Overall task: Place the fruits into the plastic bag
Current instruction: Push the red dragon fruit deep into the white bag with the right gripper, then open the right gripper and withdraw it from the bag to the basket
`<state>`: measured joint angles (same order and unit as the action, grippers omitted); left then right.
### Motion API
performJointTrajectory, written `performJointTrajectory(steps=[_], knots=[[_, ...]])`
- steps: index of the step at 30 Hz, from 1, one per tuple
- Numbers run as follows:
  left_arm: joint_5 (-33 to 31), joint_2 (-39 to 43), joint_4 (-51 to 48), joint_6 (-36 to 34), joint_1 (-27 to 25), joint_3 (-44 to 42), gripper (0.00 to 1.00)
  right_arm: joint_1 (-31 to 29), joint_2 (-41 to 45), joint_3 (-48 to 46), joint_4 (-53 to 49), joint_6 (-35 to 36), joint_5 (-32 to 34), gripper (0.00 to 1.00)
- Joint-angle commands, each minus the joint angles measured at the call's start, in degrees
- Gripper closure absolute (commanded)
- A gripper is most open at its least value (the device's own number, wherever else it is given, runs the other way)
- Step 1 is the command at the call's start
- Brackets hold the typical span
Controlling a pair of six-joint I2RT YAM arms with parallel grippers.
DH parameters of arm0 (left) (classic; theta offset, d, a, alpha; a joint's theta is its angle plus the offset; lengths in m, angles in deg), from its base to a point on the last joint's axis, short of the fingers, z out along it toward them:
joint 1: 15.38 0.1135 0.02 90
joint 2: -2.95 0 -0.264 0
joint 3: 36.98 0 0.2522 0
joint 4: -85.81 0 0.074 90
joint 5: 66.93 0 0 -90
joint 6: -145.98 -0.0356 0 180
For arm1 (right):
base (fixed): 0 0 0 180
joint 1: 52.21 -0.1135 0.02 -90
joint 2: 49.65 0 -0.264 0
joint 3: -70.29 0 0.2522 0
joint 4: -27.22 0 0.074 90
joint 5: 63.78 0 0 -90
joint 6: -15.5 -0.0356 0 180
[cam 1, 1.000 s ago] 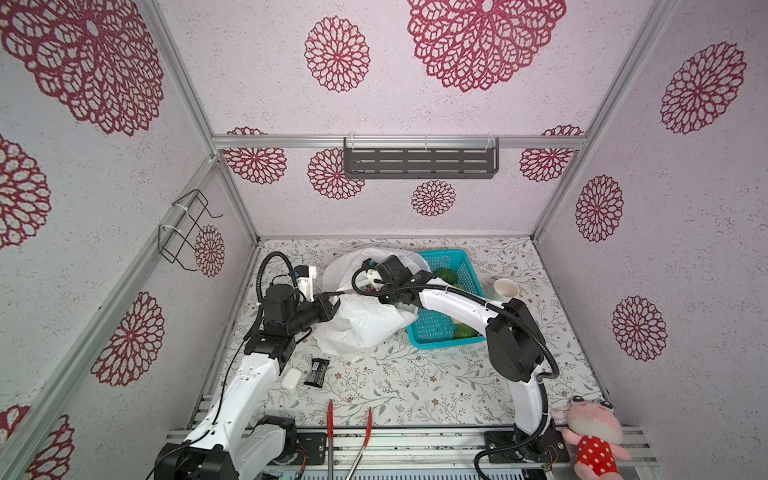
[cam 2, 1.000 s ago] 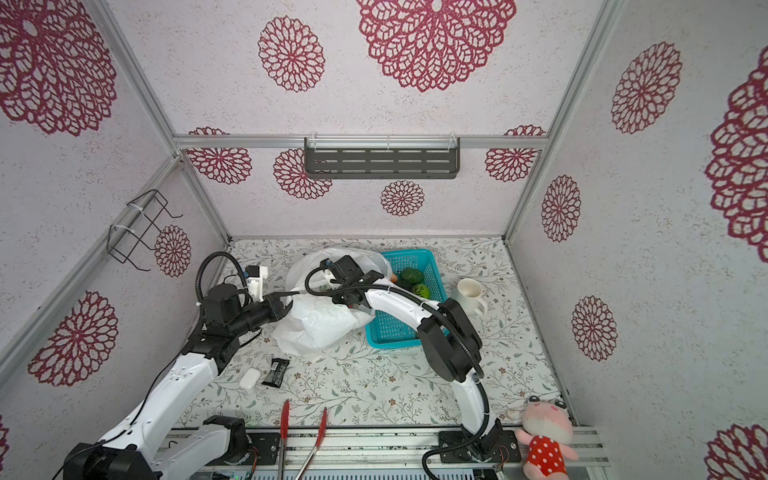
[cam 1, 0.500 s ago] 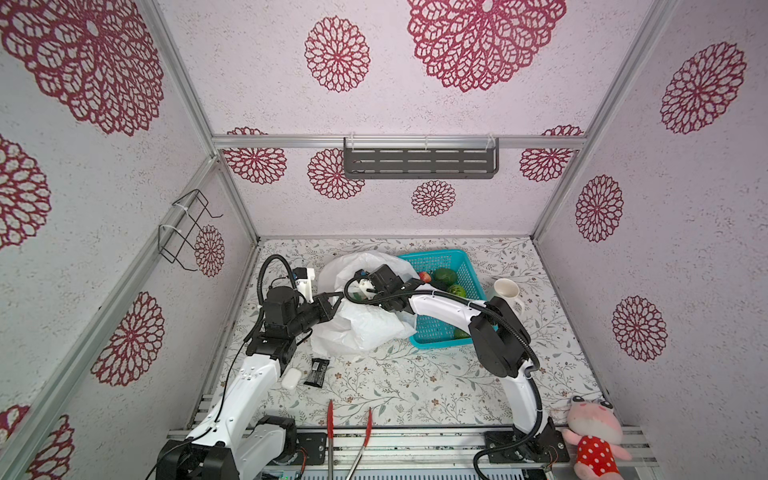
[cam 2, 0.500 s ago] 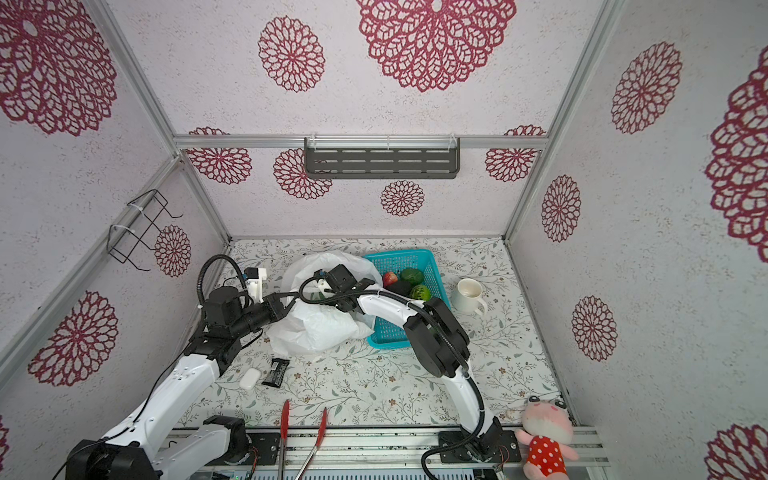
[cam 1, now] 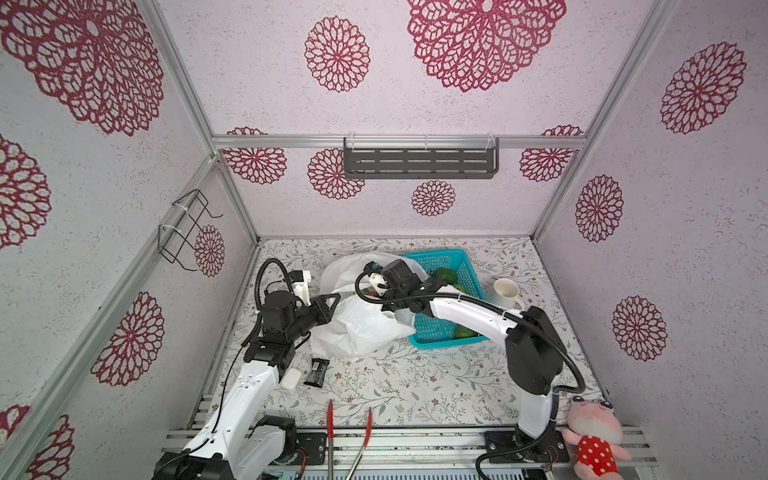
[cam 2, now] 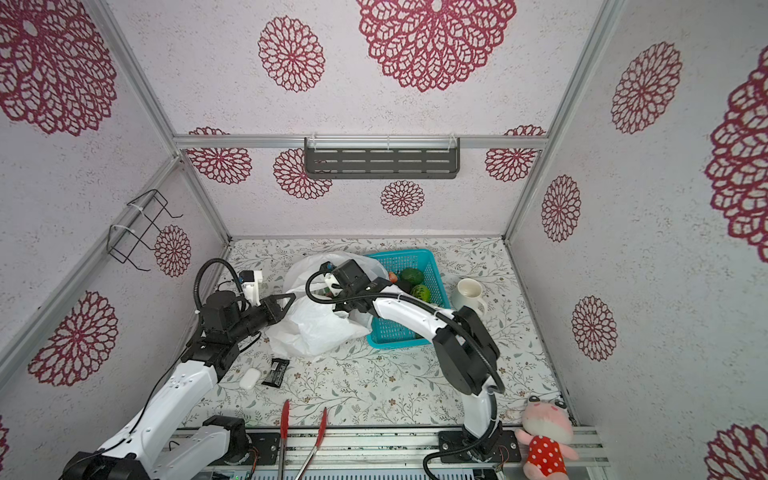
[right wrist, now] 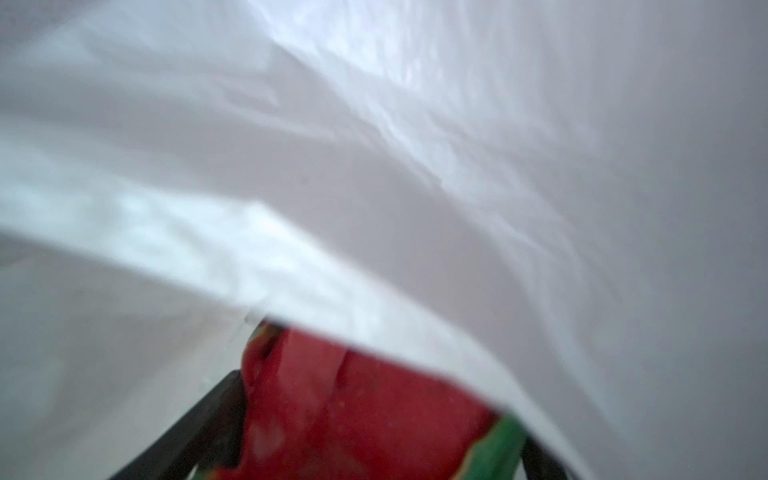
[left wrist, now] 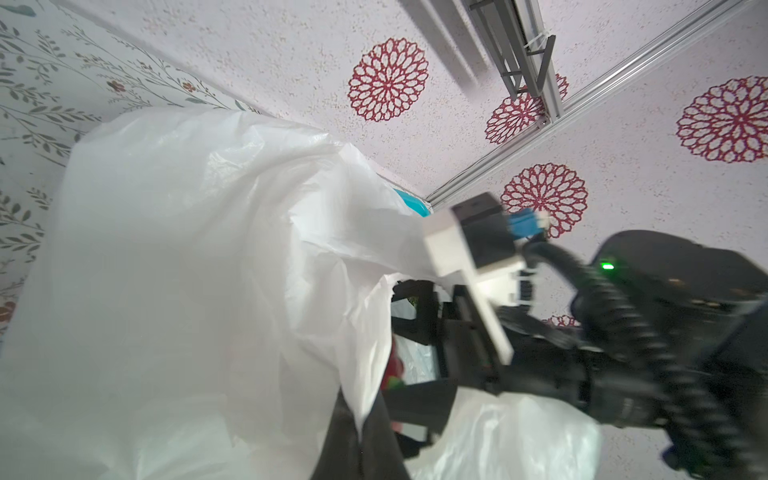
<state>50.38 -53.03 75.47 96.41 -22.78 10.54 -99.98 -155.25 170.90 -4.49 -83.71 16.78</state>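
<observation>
L gripper [cam 1: 334,296] is pinched tight on the rim of the plastic bag [cam 1: 361,328], at the bag's 9 o'clock in both top views, lifting that edge so the mouth gapes. R gripper [left wrist: 399,345] reaches in through the mouth from 3 o'clock. Its jaws are spread wide round the dragon fruit [right wrist: 353,411] (red skin, green tips), which fills the gap between them. Looks held, not let go yet. A fold of bag film drapes over the fruit in the R wrist view, so can't tell how deep it sits.

Other fruits: green fruits [cam 2: 412,276] + a red-orange one [cam 2: 392,276] lie in the teal basket [cam 1: 451,343], right against the bag at its 3 o'clock. White mug [cam 1: 505,291] is just past the basket, same direction.

Step in hand, imo: release inside the bag. To do it well:
- Push the fruit past the draped fold & low toward the bag floor before opening, so it can't roll back out.
- L side shd hold the rim up & taut w/o tugging, since thin film slips or tears.
- Open fully, then back out toward 3 o'clock along the entry line so nothing snags the film & drags the bag
</observation>
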Motion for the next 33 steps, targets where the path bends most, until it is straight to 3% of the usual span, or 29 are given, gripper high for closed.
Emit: performJointTrajectory(steps=[1,10,18,25,33], knots=[[-1.54,1.64,-2.12,-2.03,-0.16,-0.03,1.0,0.32,8.3,-2.1,3.4,1.05,3.28,0.17],[-2.85,3.12,-3.42,-2.61,-0.51,-0.25,1.0,1.01,22.1,-13.95,3.72,0.52,19.95,0.15],[-2.87,2.37,-3.23,-3.04,-1.04,-0.01,1.0,5.17,24.98,-17.71,5.24,-0.73,9.13,0.14],[-3.03,2.38,-3.17,-2.85,-1.89,-0.1,1.0,4.43,17.28,-10.98,8.31,-2.21,1.69,0.23],[-2.8,1.26,-2.36,-2.79,-2.88,-0.14,1.0,3.05,5.36,-2.92,14.17,-6.78,-1.38,0.21]])
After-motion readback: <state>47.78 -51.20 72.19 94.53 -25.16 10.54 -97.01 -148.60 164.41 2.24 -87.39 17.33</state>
